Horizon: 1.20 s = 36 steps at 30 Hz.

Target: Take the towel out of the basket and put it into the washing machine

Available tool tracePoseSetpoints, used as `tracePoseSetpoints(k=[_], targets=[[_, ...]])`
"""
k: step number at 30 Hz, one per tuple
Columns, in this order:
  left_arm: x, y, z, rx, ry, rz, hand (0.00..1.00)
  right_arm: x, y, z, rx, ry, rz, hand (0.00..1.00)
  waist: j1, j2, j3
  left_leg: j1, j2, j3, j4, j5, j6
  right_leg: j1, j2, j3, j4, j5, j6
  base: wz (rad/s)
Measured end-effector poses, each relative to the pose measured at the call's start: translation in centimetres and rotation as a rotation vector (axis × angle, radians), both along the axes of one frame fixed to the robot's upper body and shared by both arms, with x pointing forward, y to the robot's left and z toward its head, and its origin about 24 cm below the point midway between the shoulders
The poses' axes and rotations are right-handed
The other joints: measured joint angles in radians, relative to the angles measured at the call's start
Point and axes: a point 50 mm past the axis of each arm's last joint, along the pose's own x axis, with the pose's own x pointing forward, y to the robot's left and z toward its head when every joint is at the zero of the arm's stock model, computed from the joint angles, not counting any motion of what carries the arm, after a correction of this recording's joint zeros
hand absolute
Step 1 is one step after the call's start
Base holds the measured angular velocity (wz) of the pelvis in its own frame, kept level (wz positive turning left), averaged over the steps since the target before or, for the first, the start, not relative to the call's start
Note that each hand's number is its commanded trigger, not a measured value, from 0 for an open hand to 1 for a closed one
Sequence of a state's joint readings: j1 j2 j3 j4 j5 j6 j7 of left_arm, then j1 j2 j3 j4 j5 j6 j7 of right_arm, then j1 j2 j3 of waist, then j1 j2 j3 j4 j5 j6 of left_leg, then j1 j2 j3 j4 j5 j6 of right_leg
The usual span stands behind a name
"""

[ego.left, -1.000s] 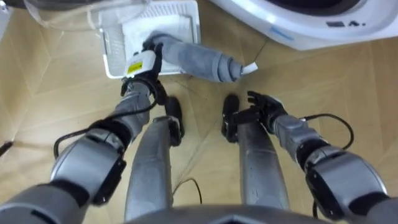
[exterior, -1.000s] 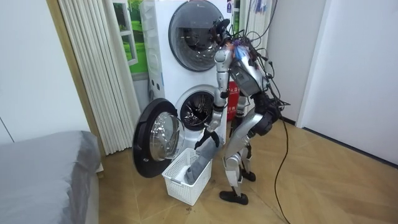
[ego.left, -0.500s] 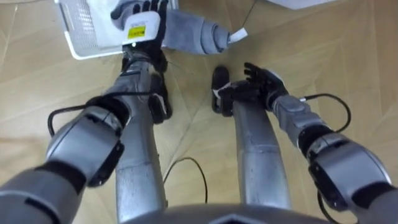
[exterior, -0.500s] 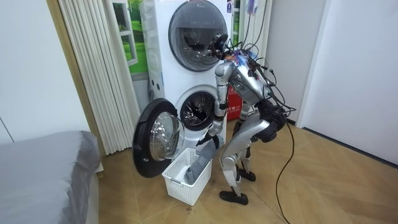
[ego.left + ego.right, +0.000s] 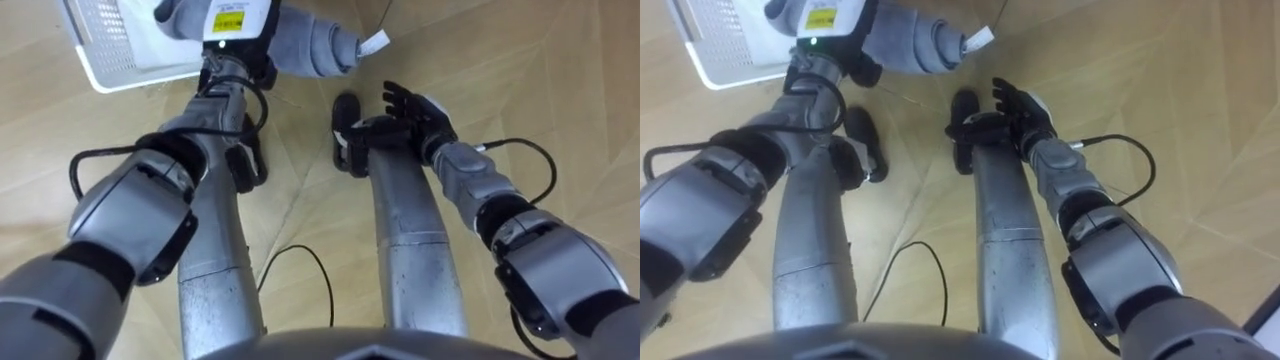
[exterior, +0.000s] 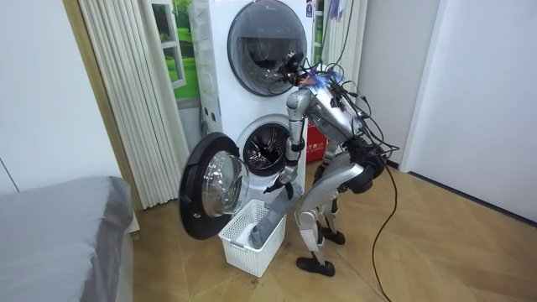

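Note:
A grey towel (image 5: 305, 42) with a small white tag at its end lies half rolled in and over the edge of a white laundry basket (image 5: 100, 55). My left hand (image 5: 228, 18), a yellow label on its back, is open on the towel's near end above the basket. In the room view the towel (image 6: 267, 220) slants from under that hand down into the basket (image 6: 243, 250). My right hand (image 5: 412, 105) is open and holds nothing, hovering by my right knee. The lower washing machine's drum (image 6: 264, 151) is open, and its round door (image 6: 210, 186) is swung out toward the basket.
I stand bent forward on a wooden floor (image 5: 560, 90), right in front of the stacked machines, with a second drum (image 6: 260, 38) above. A white pleated curtain (image 6: 126, 92) and a grey bed (image 6: 59, 235) are on the room view's left.
My torso has bent further forward, so the eye views have shifted and the basket has slid toward the upper left. My left hand stays open on the towel. The right hand stays open.

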<state>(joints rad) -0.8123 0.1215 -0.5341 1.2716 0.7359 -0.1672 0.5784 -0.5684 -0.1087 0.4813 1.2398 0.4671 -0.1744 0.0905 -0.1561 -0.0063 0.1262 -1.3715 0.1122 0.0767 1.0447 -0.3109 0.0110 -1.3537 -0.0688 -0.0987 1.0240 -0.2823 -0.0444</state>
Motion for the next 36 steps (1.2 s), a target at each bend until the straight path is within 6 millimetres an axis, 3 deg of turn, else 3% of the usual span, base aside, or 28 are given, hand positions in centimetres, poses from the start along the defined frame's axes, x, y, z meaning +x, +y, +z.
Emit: tracePoseSetpoints(k=[4,16,17,18,19,25,36], targets=[[-0.1,-0.6,-0.2,-0.015,0.019,-0.016,0.0,0.1,0.3,0.2,0.003,-0.01,0.01,0.0,-0.012,-0.003,0.0012,-0.009,-0.001,0.001,0.0,-0.003,0.003,-0.009,0.0,0.002,-0.002,-0.002,0.003,0.0],[-0.7,-1.3,-2.1,-0.05,0.294,-0.048,0.0,0.4,1.1,0.3,0.003,-0.01,0.033,0.0,-0.043,-0.005,0.0007,-0.016,-0.001,0.0,-0.003,-0.008,0.005,-0.013,-0.003,0.0,-0.008,-0.005,0.004,0.0],[-0.7,-1.3,-2.1,-0.047,0.311,-0.054,0.47,0.4,1.2,0.3,0.004,-0.009,0.035,0.0,-0.044,-0.007,0.0004,-0.015,-0.001,0.001,-0.005,-0.008,0.005,-0.012,-0.003,0.001,-0.011,-0.005,0.004,0.0],[-0.7,-1.3,-2.1,-0.043,0.325,-0.058,0.66,0.3,1.2,0.3,0.008,-0.006,0.041,0.0,-0.044,-0.012,0.0,-0.013,-0.001,0.002,-0.007,-0.008,0.005,-0.012,-0.003,0.001,-0.012,-0.005,0.004,0.0],[-0.7,-1.3,-2.1,-0.04,0.333,-0.06,1.0,0.3,1.2,0.3,0.008,-0.005,0.046,0.0,-0.045,-0.015,-0.0002,-0.012,0.0,0.003,-0.008,-0.008,0.005,-0.011,-0.003,0.002,-0.013,-0.005,0.004,0.0],[-0.6,-1.0,-2.3,-0.022,0.405,-0.076,1.0,0.3,1.7,0.2,0.0,-0.002,0.076,0.0,-0.052,-0.034,-0.0031,-0.003,-0.001,0.005,-0.013,-0.008,0.005,-0.003,-0.004,0.005,-0.02,-0.005,0.004,0.0],[-2.2,-0.5,-4.6,0.001,0.572,-0.085,1.0,-0.4,1.5,-0.5,-0.013,0.035,0.065,0.0,-0.042,-0.034,-0.003,0.055,0.0,0.007,-0.028,-0.008,0.005,0.053,-0.003,0.007,-0.034,-0.004,0.004,0.0]])
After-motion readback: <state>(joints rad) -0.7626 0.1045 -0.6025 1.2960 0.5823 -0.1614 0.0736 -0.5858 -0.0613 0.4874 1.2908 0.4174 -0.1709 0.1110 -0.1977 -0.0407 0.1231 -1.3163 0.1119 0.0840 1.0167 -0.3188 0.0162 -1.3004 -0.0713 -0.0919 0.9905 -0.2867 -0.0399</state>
